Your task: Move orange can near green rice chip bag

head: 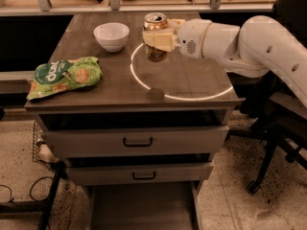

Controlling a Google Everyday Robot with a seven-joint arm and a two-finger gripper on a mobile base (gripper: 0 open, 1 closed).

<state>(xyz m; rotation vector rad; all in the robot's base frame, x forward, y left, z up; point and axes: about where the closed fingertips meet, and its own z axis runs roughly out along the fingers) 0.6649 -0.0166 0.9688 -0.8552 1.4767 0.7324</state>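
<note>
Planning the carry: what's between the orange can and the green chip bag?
Camera view: bare tabletop; white bowl sits farther back. Gripper holds orange can above it.

Middle of orange can [156, 21] hidden by pincer [159, 39] clasped round it above table [192, 80] — arm [268, 47] cut off at right edge.
</note>
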